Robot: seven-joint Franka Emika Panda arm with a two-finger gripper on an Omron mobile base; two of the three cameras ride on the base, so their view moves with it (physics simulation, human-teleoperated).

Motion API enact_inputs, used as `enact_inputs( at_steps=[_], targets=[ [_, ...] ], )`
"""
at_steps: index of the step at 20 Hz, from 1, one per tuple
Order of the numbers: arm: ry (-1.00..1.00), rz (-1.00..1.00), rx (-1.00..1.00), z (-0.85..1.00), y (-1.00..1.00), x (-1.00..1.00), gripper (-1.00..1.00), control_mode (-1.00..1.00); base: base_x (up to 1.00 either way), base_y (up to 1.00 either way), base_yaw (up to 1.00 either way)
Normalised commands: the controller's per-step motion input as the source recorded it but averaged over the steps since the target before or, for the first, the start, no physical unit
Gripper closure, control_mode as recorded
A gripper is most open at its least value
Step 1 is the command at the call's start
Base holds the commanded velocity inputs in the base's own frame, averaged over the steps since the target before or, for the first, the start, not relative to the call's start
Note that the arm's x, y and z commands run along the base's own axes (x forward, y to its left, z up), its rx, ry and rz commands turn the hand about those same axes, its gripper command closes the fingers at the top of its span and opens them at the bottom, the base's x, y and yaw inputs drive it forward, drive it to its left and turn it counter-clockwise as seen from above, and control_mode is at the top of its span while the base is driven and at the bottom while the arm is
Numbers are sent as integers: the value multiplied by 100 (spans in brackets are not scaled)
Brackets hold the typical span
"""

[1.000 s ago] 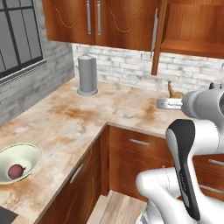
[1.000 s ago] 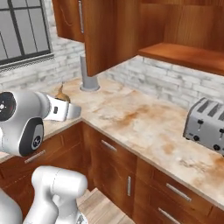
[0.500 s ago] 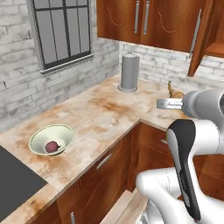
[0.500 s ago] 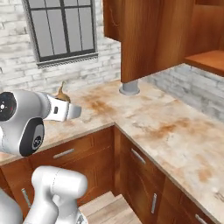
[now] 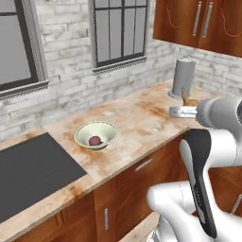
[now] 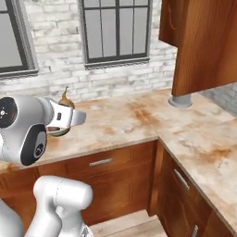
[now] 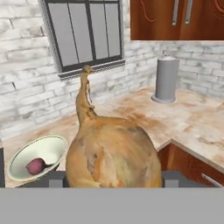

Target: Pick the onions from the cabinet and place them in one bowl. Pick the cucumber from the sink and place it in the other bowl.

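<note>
- Gripper (image 5: 189,108): fingers closed on yellow-brown onion (image 7: 111,151), stem tip up, held above the counter (image 5: 142,118) well right of the pale green bowl (image 5: 96,135)
- Pale green bowl: 1 purple-red onion (image 5: 95,140) inside, near the dark cooktop (image 5: 33,165)
- Bare counter between bowl and grey canister (image 5: 183,77)

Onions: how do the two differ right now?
The purple-red onion lies in the pale green-cream bowl; the yellow-brown onion is up in the gripper. The yellow-brown onion has a long stem tip; the purple-red onion shows only a short one. Both are round bulbs.
</note>
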Motion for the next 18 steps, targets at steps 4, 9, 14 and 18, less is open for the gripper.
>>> enact_inputs(
  at_steps=[4, 9, 14, 18],
  targets=[
    [0, 0, 0, 0, 0, 0, 100, 100, 0, 51, 40],
    [0, 0, 0, 0, 0, 0, 100, 100, 0, 49, 41],
    [0, 0, 0, 0, 0, 0, 100, 100, 7, 41, 42],
    [0, 0, 0, 0, 0, 0, 100, 100, 12, 26, 45]
  ],
)
